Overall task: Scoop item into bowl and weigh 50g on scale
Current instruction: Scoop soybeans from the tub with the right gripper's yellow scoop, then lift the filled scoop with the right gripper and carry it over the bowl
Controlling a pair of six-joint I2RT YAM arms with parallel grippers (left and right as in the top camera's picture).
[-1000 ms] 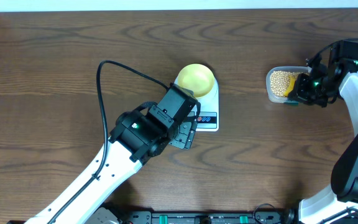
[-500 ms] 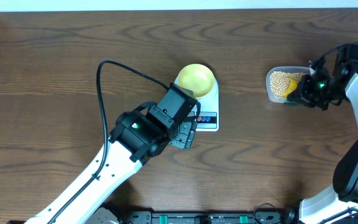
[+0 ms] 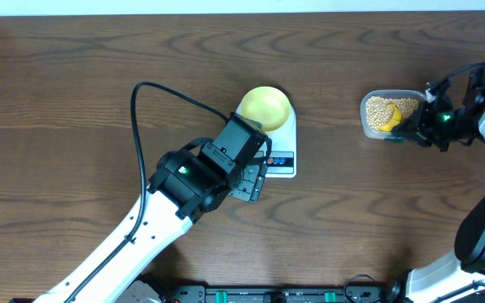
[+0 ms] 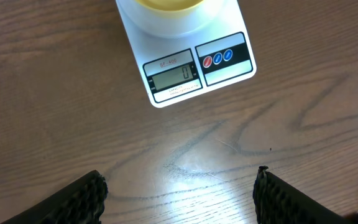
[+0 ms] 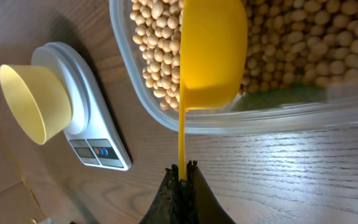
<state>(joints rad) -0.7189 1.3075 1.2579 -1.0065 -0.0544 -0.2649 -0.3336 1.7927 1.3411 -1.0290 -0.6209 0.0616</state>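
The pale yellow-green bowl [image 3: 264, 107] stands empty on the white scale [image 3: 281, 156], whose display [image 4: 174, 75] reads 0. The beige beans [image 3: 378, 109] fill a clear plastic tub [image 3: 367, 124] at the right. My right gripper [image 3: 428, 126] is shut on the handle of a yellow scoop [image 5: 211, 53]; the scoop's cup lies in the tub among the beans [image 5: 154, 43]. The bowl [image 5: 35, 102] and scale [image 5: 95, 127] also show in the right wrist view. My left gripper [image 4: 179, 186] is open and empty, well above the table in front of the scale.
The left arm [image 3: 188, 181] lies across the table's front left, its black cable [image 3: 154, 93] arching toward the scale. The table's far edge meets a white wall at the top.
My right gripper has turned a little while holding the scoop, whose cup still lies inside the tub. The left arm has not moved.
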